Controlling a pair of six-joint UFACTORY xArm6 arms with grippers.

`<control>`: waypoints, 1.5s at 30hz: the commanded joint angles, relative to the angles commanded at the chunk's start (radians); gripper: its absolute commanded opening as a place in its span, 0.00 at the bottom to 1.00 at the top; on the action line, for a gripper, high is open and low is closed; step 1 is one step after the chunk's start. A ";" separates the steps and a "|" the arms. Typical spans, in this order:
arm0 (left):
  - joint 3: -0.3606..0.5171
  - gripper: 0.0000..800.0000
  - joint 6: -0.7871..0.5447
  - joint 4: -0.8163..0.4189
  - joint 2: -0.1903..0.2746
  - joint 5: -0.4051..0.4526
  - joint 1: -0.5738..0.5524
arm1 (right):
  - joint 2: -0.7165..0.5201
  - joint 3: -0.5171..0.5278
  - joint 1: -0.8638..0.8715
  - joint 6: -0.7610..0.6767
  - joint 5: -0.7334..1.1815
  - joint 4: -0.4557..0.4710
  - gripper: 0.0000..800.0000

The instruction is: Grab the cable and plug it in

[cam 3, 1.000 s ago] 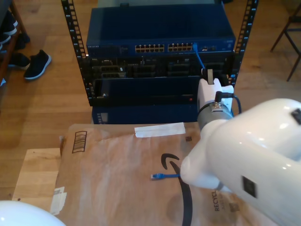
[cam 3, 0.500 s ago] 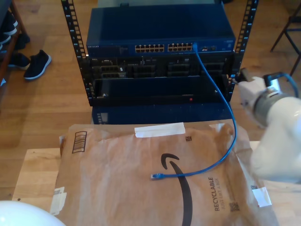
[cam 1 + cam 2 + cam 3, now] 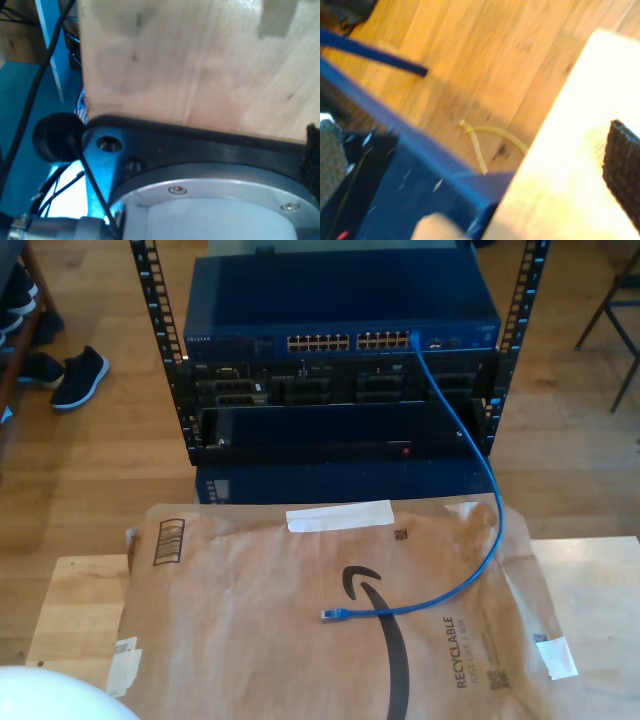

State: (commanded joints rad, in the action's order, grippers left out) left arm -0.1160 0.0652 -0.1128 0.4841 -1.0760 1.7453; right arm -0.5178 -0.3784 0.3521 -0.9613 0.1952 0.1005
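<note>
The blue cable (image 3: 490, 490) has one end plugged into a port (image 3: 413, 337) at the right end of the blue switch's port row in the exterior view. It hangs down in front of the rack and curves onto the brown paper bag (image 3: 250, 640). Its free plug (image 3: 332, 614) lies loose on the bag near the printed arrow, with nothing holding it. A black ribbed pad (image 3: 622, 170) of my second gripper shows over a pale wooden table edge, with blurred floor beyond. A dark pad edge (image 3: 312, 155) shows in the first wrist view beside wood.
The rack (image 3: 340, 360) stands on the wooden floor behind the table (image 3: 80, 610). A white rounded arm part (image 3: 50, 695) sits at the exterior view's bottom left. Shoes (image 3: 78, 375) lie on the floor at its left. The first wrist view faces an arm base (image 3: 210, 200) and dark cables.
The white arm that covered the exterior view's right side has swung away to the right and out of that view. The cable and its free plug have stayed put.
</note>
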 joint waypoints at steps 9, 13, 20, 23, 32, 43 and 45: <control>0.000 1.00 0.000 0.000 0.000 0.000 -0.002 | -0.109 0.002 0.249 0.126 0.345 0.143 0.97; 0.000 1.00 0.000 0.000 0.000 0.000 0.000 | -0.198 0.014 0.348 0.275 0.611 0.141 0.98; 0.000 1.00 0.000 0.000 0.000 0.000 -0.002 | -0.239 0.071 0.632 0.611 0.832 0.141 0.99; 0.000 1.00 0.000 0.000 0.000 0.000 0.000 | -0.244 0.121 0.715 0.675 0.830 0.143 0.99; 0.000 1.00 0.000 0.000 0.000 0.000 0.000 | -0.233 0.249 0.901 0.784 0.806 0.152 0.99; 0.000 1.00 0.000 0.000 0.000 0.000 -0.002 | -0.152 0.338 1.003 0.809 0.723 0.144 0.99; 0.000 1.00 0.000 0.000 0.000 0.000 -0.002 | -0.135 0.345 1.003 0.809 0.692 0.141 0.99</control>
State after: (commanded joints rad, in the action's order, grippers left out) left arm -0.1160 0.0652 -0.1128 0.4841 -1.0760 1.7438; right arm -0.6529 -0.0332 1.3556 -0.1527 0.8872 0.2417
